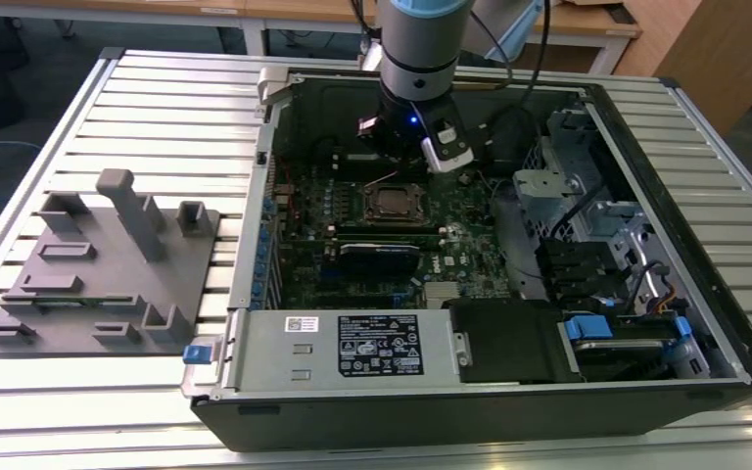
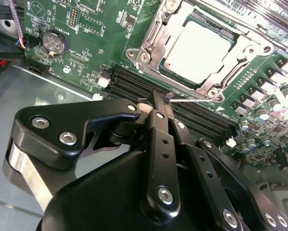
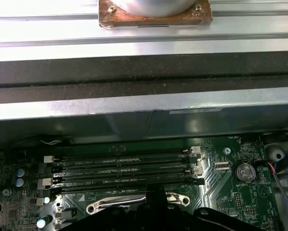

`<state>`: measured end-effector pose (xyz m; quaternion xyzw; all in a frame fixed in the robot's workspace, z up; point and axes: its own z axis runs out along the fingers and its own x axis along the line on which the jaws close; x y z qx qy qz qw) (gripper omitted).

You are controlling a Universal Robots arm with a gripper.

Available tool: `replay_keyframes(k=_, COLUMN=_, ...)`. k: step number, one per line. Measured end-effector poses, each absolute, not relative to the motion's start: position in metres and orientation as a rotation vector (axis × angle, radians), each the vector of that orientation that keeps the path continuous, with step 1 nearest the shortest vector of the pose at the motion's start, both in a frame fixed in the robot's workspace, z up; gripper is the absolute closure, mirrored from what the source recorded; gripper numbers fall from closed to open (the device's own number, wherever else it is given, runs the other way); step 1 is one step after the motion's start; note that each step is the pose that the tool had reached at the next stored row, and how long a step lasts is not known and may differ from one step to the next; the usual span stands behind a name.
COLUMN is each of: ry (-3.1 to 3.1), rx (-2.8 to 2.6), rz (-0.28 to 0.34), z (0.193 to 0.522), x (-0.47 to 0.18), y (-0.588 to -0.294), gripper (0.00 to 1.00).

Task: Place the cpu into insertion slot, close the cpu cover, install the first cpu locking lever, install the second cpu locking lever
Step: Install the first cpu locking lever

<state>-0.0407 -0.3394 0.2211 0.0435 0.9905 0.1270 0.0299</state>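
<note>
We log: cpu (image 2: 196, 45) in insertion slot (image 1: 394, 203), cpu cover (image 2: 152, 39) lying over its edges | memory slots (image 2: 134, 84) between slot and gripper (image 2: 158, 97) | power supply (image 1: 350, 345) inside case (image 1: 481, 416), nearest exterior camera | fixture tray (image 1: 95, 284) on table (image 1: 154, 108), exterior view's left of case.

Gripper (image 2: 158, 98) hides part of the memory slots (image 2: 129, 82) in the second wrist view, where the cpu cover (image 2: 153, 38) runs off the edge; detail of the insertion slot (image 1: 394, 203) is too small to tell in the exterior view.
</note>
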Motion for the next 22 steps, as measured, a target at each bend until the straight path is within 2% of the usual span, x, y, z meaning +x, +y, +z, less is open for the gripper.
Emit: replay_keyframes(k=22, ry=3.053, rx=0.134, rz=0.392, z=0.210, x=-0.041, y=-0.339, gripper=0.90)
